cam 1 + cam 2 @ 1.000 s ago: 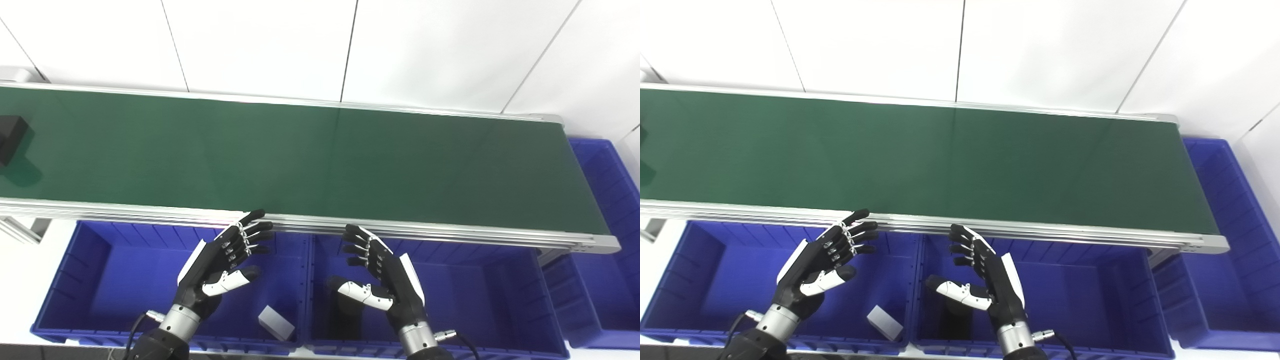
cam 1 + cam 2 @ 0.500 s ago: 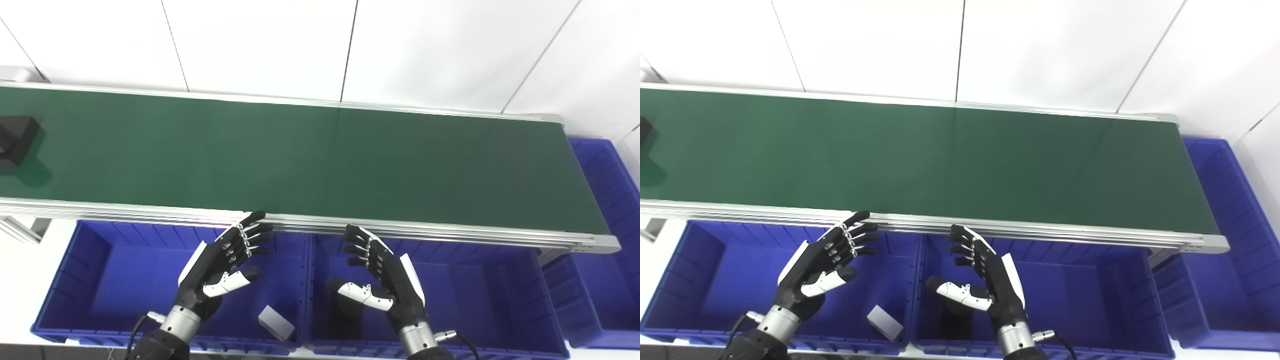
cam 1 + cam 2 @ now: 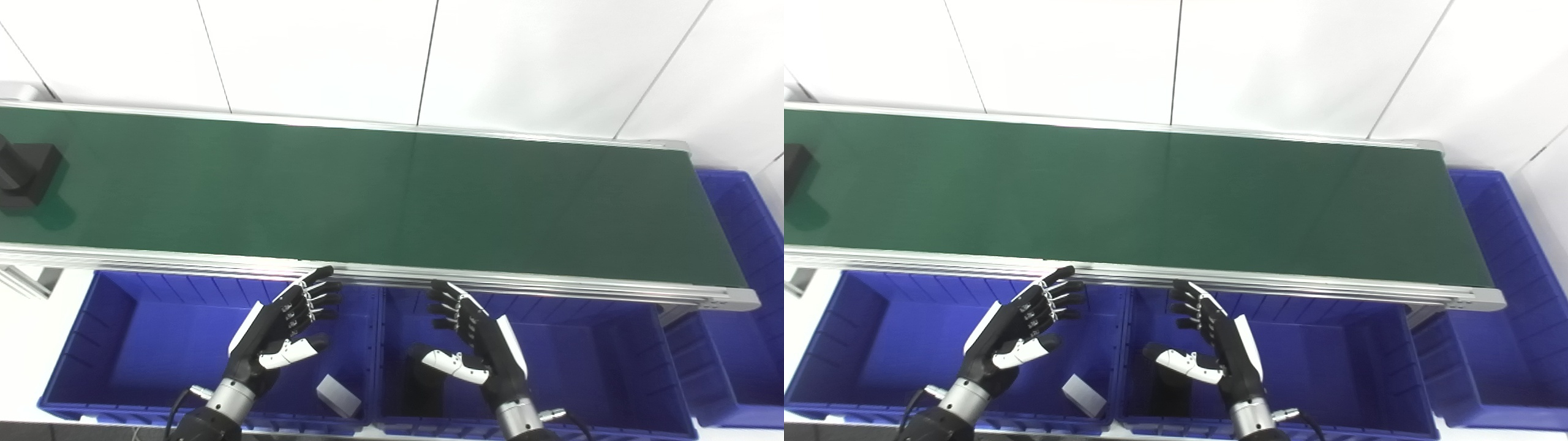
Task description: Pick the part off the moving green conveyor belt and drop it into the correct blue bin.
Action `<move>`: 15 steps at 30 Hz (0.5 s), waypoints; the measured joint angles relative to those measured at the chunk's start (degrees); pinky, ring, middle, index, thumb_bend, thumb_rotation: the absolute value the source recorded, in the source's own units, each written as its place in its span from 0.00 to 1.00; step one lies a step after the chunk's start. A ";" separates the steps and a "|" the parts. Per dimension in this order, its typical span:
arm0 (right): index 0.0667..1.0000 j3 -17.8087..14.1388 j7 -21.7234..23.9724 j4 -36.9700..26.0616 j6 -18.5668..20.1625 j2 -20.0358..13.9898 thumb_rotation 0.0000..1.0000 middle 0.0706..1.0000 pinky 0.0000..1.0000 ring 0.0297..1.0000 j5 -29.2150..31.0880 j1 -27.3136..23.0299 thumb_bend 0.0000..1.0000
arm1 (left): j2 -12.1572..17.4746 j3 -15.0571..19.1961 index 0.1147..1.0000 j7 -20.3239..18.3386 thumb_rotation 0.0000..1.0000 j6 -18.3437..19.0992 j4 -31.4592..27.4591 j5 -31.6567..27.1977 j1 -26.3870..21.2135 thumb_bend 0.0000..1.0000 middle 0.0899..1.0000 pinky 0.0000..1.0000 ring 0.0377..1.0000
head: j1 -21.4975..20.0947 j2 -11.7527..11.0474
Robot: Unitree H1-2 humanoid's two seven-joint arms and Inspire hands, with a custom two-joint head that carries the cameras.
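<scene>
A white panelled wall (image 3: 318,55) is seen behind a long green conveyor belt (image 3: 380,196), which is edged by an aluminium frame (image 3: 184,260). Below its near rail, blue bins are set side by side: a left bin (image 3: 122,343), a middle bin (image 3: 588,361), and a further bin (image 3: 747,245) past the belt's right end. A white block (image 3: 338,395) is seen lying in the left bin, and a dark object (image 3: 429,386) in the middle bin, partly hidden by the right hand.

The part (image 3: 27,174), a black blocky piece, is found on the belt at the far left edge of the view, well apart from both hands. The left hand (image 3: 285,334) is held over the left bin with fingers spread and nothing in it; the right hand (image 3: 474,346) is held likewise over the middle bin, empty and open.

Nothing is grasped yet, so the task is judged to be at the waiting stage. A mistimed reach is judged the main risk: the part could be missed or knocked askew if the moving belt is not led. The low near rail could be struck by the fingers on the way up. The wrong bin could also be chosen, since the sorting rule can only be guessed from the contents.
</scene>
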 measured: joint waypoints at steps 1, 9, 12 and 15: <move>0.83 -0.11 0.02 0.46 -0.12 -0.25 0.24 0.81 0.72 0.78 0.07 -0.18 0.68 | -0.28 -0.08 0.86 0.05 0.43 -0.34 0.70 0.35 -0.10 0.98 0.79 0.71 0.77 | 0.03 -0.01; 0.85 -1.29 1.42 3.61 -3.24 -2.16 0.20 0.82 0.73 0.79 1.16 -0.53 0.64 | -2.69 -0.87 0.87 0.22 0.42 -4.25 6.22 1.18 -1.24 0.99 0.81 0.72 0.78 | 6.35 -5.10; 0.85 -1.63 1.48 5.08 -4.07 -2.18 0.17 0.83 0.73 0.79 1.59 -1.21 0.63 | -3.27 -0.88 0.86 0.63 0.41 -5.07 7.64 1.65 -1.93 0.99 0.80 0.72 0.78 | 6.88 -5.98; 0.85 -1.82 1.86 5.84 -4.66 -2.27 0.16 0.82 0.74 0.79 1.83 -1.52 0.63 | -3.62 -0.86 0.86 0.67 0.39 -5.82 8.32 1.75 -2.09 0.99 0.81 0.73 0.78 | 7.76 -7.48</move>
